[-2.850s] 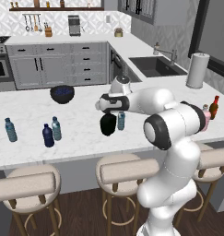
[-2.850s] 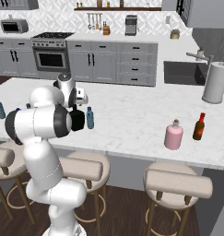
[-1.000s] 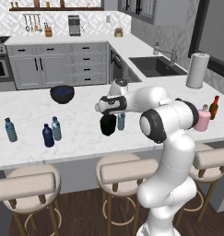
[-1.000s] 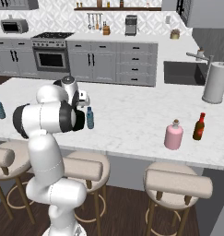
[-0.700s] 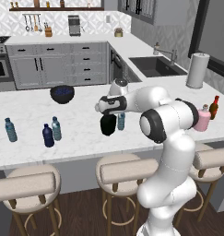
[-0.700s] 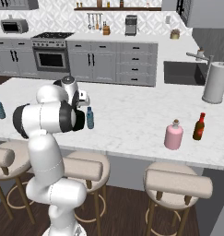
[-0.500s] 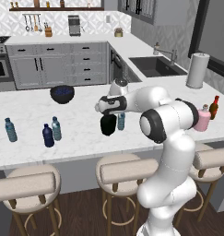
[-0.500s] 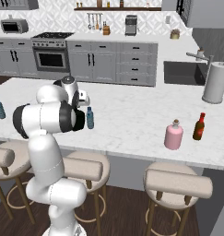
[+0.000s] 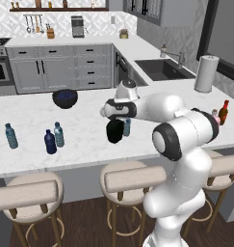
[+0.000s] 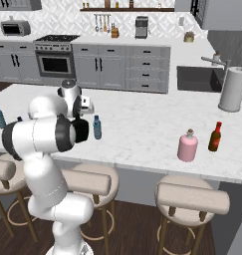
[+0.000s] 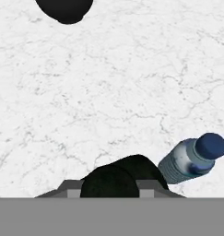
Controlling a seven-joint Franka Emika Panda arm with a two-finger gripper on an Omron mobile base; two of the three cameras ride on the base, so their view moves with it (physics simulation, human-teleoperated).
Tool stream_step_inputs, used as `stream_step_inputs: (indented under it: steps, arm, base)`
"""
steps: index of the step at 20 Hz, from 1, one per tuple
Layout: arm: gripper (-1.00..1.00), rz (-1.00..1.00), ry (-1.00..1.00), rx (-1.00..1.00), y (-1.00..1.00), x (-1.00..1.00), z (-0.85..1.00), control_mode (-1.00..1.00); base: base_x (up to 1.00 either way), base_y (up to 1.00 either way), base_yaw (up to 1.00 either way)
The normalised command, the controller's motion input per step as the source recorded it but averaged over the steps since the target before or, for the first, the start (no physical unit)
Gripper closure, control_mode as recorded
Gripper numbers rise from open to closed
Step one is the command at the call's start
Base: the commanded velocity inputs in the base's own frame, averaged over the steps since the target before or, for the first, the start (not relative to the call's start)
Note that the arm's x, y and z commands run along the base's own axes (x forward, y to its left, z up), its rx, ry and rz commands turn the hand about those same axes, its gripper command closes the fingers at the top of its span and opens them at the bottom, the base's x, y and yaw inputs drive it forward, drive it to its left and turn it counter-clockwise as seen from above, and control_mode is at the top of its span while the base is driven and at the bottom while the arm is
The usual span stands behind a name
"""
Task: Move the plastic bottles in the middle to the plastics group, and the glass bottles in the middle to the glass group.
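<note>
The white marbled worktop (image 9: 84, 116) runs as an island before grey cabinets, a stove and a sink (image 9: 161, 69); the gripper (image 9: 116, 124) hangs over the black flask (image 9: 114, 131) at mid-worktop, whether the jaws grip it I cannot tell; a pale blue-capped bottle (image 9: 126, 126) stands just beside it; the plastics group (image 9: 50, 141) stands far left near a dark bowl (image 9: 65, 98); the pink bottle (image 10: 187, 146) and red-brown bottle (image 10: 214, 137) stand far right, near the paper-towel roll (image 10: 231, 89).

On the counter: four plastic bottles (image 9: 126, 126), one black flask (image 9: 114, 131), one bowl (image 9: 65, 98), two glass bottles (image 10: 187, 146), one towel roll (image 9: 206, 73).
</note>
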Motion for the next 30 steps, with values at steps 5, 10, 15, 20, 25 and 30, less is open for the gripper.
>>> stream_step_inputs:
  steps: [5, 10, 15, 20, 25, 30]
  arm:
    - [1.00, 0.00, 0.00, 0.00, -0.31, -0.64, 0.30, -1.00]
    - [1.00, -0.06, 0.00, 0.00, -0.59, -0.24, 0.23, -1.00]
    - [1.00, -0.11, 0.00, 0.00, -0.84, -0.15, 0.09, -1.00]
    - [1.00, -0.10, 0.00, 0.00, -1.00, -0.07, 0.00, -1.00]
    - [1.00, -0.03, -0.01, 0.00, -1.00, 0.00, 0.04, -1.00]
    - [1.00, 0.01, 0.00, -0.04, -0.85, 0.00, 0.21, -1.00]
  base:
    - [0.00, 0.00, 0.00]
    - [0.00, 0.00, 0.00]
    - [0.00, 0.00, 0.00]
    - [0.00, 0.00, 0.00]
    - [0.00, 0.00, 0.00]
    - [0.00, 0.00, 0.00]
